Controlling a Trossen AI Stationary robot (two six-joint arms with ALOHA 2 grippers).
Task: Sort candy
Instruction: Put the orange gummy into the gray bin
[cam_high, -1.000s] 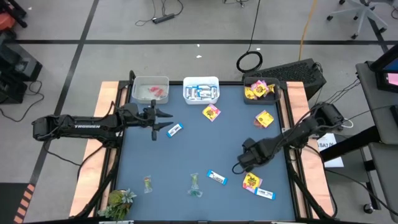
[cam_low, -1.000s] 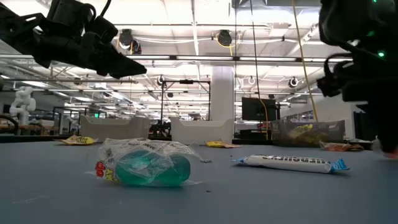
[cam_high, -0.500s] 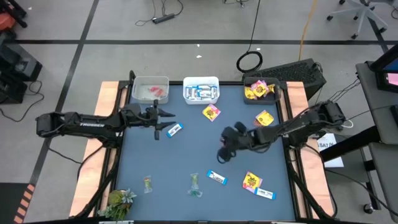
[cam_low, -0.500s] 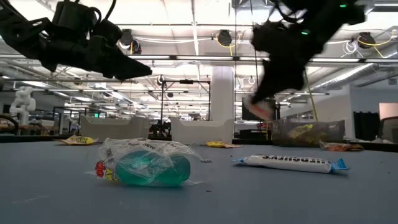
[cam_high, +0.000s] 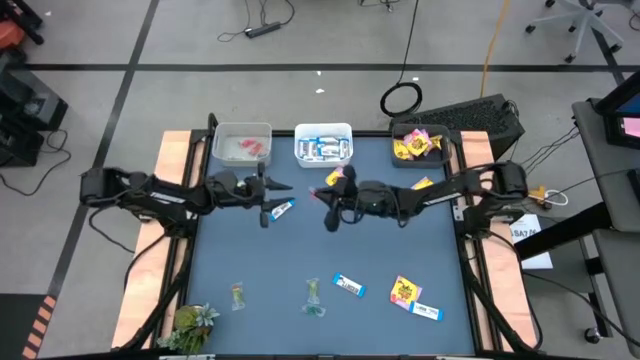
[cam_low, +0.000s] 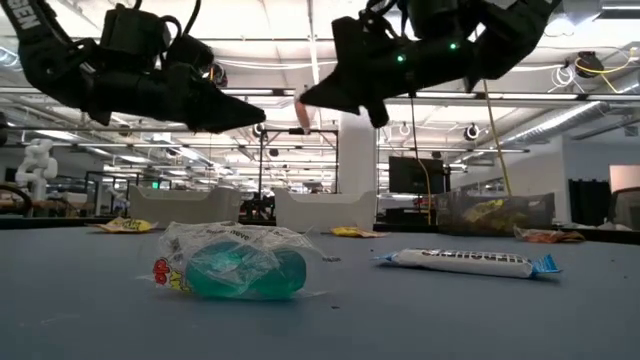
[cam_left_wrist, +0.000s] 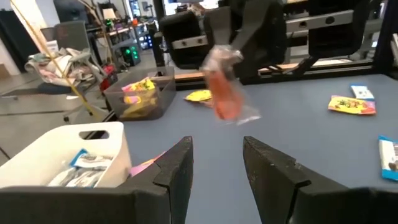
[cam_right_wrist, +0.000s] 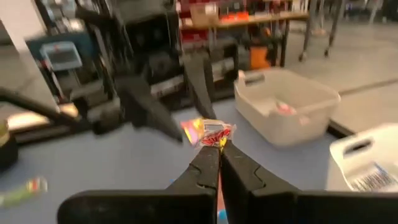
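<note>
So the table (cam_high: 300, 250) has a dark blue top with wooden strips down both sides. Three bins sit along the far edge: a clear bin (cam_high: 241, 144), a white bin (cam_high: 323, 145) and a dark bin (cam_high: 420, 145). Loose candy (cam_high: 349, 286) is scattered near the front, plus a green leafy plant (cam_high: 190, 325) in the left front corner.

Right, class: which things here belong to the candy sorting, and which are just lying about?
Belongs:
- red candy pinched in the right hand
- blue-and-white bars
- yellow packets
- three bins

Just lying about:
- green plant
- black mat
</note>
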